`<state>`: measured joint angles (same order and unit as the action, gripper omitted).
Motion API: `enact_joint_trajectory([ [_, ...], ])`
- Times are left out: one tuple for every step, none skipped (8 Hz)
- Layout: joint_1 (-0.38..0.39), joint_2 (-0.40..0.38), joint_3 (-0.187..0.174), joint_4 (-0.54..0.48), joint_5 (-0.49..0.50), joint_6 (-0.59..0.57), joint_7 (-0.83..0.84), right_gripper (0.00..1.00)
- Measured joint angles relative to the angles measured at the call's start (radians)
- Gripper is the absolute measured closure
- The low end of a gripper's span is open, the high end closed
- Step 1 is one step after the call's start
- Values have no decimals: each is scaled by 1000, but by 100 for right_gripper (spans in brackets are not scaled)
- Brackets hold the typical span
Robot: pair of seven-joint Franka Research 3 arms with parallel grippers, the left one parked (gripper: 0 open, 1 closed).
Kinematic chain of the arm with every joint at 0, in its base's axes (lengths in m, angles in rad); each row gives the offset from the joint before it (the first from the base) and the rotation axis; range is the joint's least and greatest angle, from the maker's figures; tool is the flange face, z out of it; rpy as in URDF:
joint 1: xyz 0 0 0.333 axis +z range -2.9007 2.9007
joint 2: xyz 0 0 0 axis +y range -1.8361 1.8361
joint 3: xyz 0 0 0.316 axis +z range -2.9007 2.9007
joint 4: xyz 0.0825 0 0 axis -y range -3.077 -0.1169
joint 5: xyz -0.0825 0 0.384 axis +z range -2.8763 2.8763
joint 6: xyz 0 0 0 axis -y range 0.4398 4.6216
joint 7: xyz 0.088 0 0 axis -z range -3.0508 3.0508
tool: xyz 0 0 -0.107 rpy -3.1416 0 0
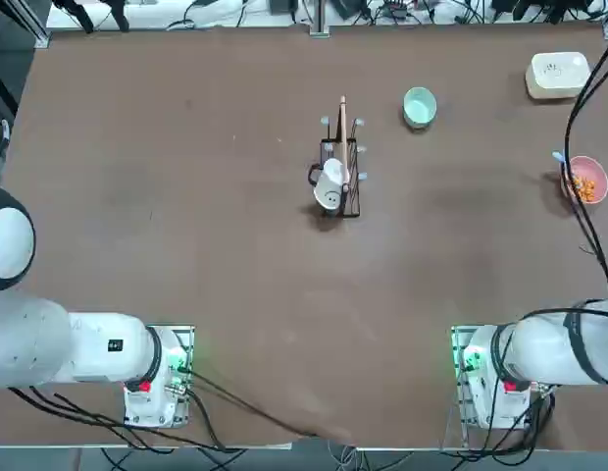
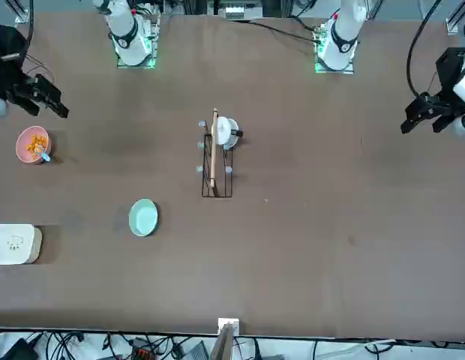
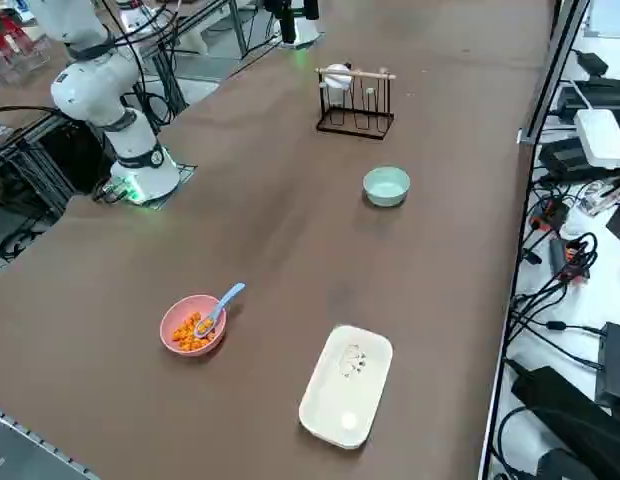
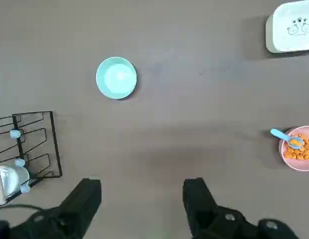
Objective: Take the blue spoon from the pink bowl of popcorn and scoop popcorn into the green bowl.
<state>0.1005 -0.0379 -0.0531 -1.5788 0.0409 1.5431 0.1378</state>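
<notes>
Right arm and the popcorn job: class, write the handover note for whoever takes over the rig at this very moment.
Right gripper: open, empty, high above the table, nothing between its fingers.
Blue spoon: bowl end in the popcorn, handle over the rim of the pink bowl.
Green bowl: empty, near the mug rack.
Done: nothing.
Left: grasp spoon, scoop, tip into green bowl.
</notes>
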Motion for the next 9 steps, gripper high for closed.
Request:
enact_joint_trajectory([
  [1,0,1,0,-2,-1,-1,0],
  [3,0,3,0,-3,-11,-2,0],
  [4,0,5,0,-4,-32,-4,0],
  [4,2,5,-2,-6,-78,-4,0],
  [4,12,6,-7,-27,-166,-4,0],
  [4,42,5,-17,-74,-243,-3,0],
  [3,97,4,-28,-136,-265,0,0],
  [-1,169,1,-35,-219,-266,4,0],
  [-5,252,0,-39,-341,-267,29,0],
])
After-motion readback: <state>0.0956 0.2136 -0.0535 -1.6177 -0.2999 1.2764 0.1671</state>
